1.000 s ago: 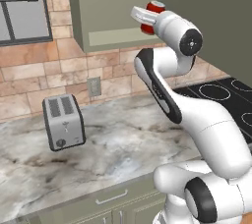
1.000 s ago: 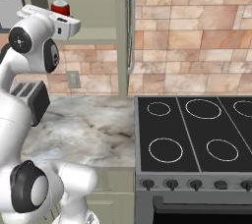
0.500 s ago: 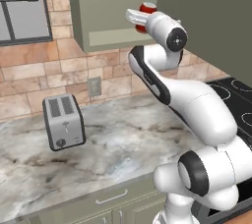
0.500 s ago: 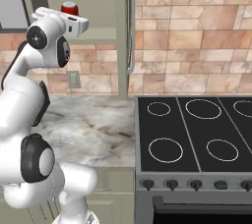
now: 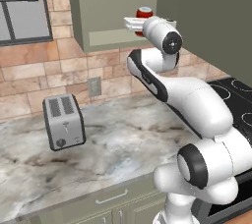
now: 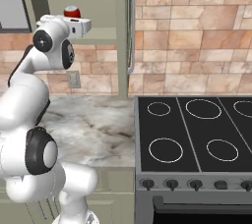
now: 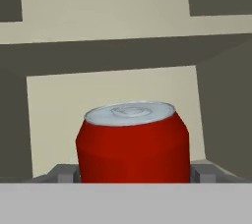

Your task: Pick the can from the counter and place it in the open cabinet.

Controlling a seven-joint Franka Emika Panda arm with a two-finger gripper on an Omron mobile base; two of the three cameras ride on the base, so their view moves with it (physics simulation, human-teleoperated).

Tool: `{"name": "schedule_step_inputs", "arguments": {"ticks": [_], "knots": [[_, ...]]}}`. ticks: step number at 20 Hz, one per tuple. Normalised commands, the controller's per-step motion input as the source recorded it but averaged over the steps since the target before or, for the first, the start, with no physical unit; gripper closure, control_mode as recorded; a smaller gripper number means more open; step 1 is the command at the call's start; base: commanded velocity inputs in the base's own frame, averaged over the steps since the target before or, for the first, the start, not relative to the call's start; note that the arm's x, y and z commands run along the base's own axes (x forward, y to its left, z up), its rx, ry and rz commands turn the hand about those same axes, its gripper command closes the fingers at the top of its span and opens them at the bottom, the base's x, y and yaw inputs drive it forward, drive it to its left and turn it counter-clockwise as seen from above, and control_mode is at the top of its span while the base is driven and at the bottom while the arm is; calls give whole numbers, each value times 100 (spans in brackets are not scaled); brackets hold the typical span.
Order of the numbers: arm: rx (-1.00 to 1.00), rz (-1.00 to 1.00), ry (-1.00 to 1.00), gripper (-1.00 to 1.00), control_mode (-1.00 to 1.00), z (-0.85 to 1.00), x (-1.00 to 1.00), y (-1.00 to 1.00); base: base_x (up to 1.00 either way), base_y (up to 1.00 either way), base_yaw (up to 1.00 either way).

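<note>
The red can (image 5: 144, 12) with its silver top is held upright at the mouth of the open sage-green cabinet (image 5: 110, 7), just above its shelf board (image 6: 103, 33). My gripper (image 5: 142, 19) is shut on the can, one dark finger (image 7: 64, 173) on each side of it. Through the hand camera the can (image 7: 133, 144) stands in front of the mostly cream cabinet interior (image 7: 113, 85). From the right base camera the can (image 6: 72, 11) pokes up over my gripper (image 6: 73, 17). The marble counter (image 5: 113, 144) lies well below.
A silver toaster (image 5: 63, 121) stands on the counter at the left. The cabinet's open door (image 6: 124, 21) hangs edge-on beside the hand. A black stove (image 6: 197, 134) lies to the right, and a window is at the upper left.
The arm has stretched forward and its elbow has straightened. The can, still gripped, has shifted a little toward the cabinet opening. The base and the scene have not moved.
</note>
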Motion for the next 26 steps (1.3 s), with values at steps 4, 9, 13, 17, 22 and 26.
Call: {"name": "schedule_step_inputs", "arguments": {"ticks": [4,9,13,17,22,26], "knots": [[-5,0,2,100,-100,-2,0,0,0,0,0],[0,0,0,100,-100,0,2,0,0,0,0],[0,0,3,100,-100,0,21,0,0,0,0],[0,0,9,100,-100,-3,28,4,0,0,0],[0,-1,15,100,-100,-1,33,15,0,0,0],[0,-2,14,100,-100,-8,38,24,0,0,0]]}}
